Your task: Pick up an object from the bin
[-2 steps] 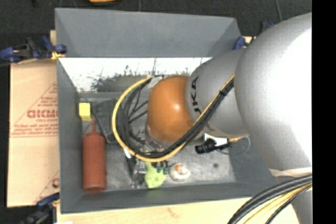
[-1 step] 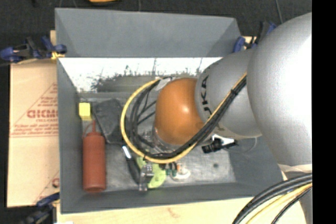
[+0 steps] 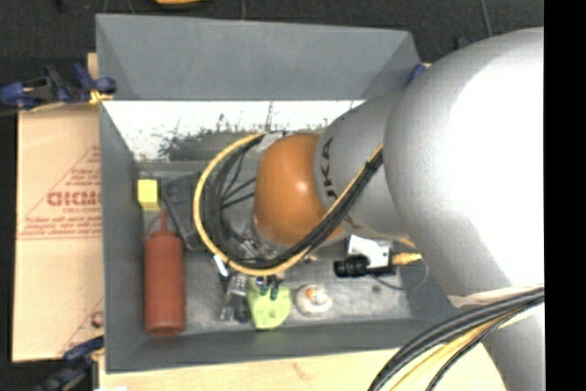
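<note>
My gripper (image 3: 240,281) hangs low in the front middle of the bin, under the arm's orange cover. Right beside it, at its lower right, lies a light green lumpy thing (image 3: 269,310) with a dark top. A small white round piece (image 3: 314,298) with an orange spot rests just right of the green thing. The gripper's lower end sits close to the green thing; whether they touch is hidden.
A red squeeze bottle (image 3: 165,279) lies along the bin's left wall, with a yellow block (image 3: 147,192) at its top end. A black cylinder (image 3: 352,266) with a white box (image 3: 369,246) lies at the right, under the arm. Cables loop round the orange cover.
</note>
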Robot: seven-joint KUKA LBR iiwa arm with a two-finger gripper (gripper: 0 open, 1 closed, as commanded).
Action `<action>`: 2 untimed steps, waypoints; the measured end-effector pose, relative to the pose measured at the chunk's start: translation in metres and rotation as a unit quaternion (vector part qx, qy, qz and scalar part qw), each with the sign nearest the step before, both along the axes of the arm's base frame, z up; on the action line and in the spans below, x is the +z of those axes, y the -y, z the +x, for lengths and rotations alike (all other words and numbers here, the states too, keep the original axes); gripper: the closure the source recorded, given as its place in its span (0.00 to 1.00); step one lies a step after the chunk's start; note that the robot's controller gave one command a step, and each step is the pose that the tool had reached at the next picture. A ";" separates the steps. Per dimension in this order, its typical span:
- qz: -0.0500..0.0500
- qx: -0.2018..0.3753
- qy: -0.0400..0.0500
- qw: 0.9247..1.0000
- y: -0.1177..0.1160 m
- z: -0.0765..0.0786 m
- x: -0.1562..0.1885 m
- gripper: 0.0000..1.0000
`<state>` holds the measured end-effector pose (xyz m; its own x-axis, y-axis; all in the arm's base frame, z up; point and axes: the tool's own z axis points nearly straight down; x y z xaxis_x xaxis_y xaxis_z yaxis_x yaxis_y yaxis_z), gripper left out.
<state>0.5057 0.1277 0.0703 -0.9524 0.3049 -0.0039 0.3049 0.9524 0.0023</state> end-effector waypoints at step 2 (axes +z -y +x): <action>0.001 -0.015 0.001 1.000 0.027 0.003 0.002 1.00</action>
<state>0.5087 0.1004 0.0723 -0.9430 0.3328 -0.0059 0.3327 0.9430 0.0045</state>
